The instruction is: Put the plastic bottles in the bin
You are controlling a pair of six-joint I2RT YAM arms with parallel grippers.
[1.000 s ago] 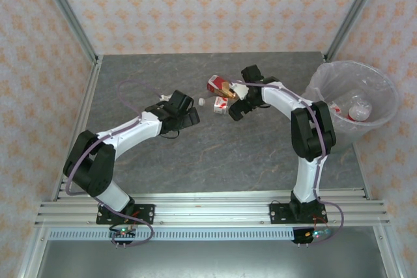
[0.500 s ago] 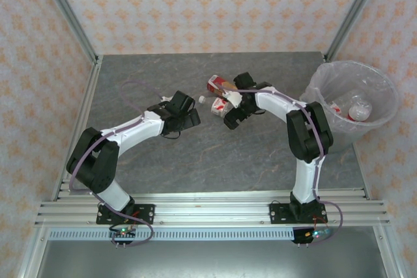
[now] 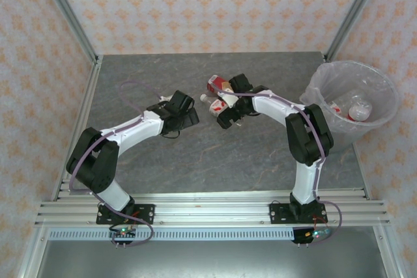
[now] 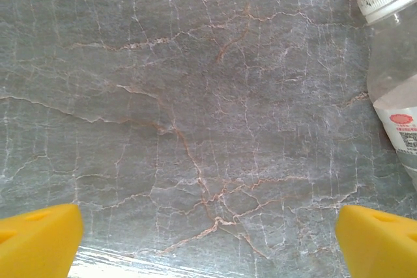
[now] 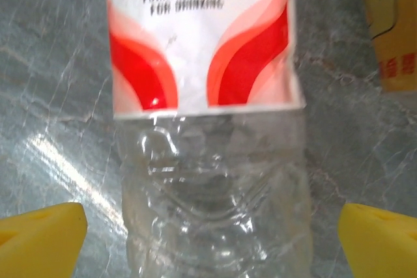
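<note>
The left gripper hangs low over the table, fingers wide apart and holding nothing, with a white-capped bottle lying just to its right; it seems to be leaving that pick to the other arm. The right gripper sits over the same bottle, fingers spread either side of its clear body, apparently lined up to close on it. A carton lies just behind; the bin stands well apart at far right, with other bottles already inside.
</note>
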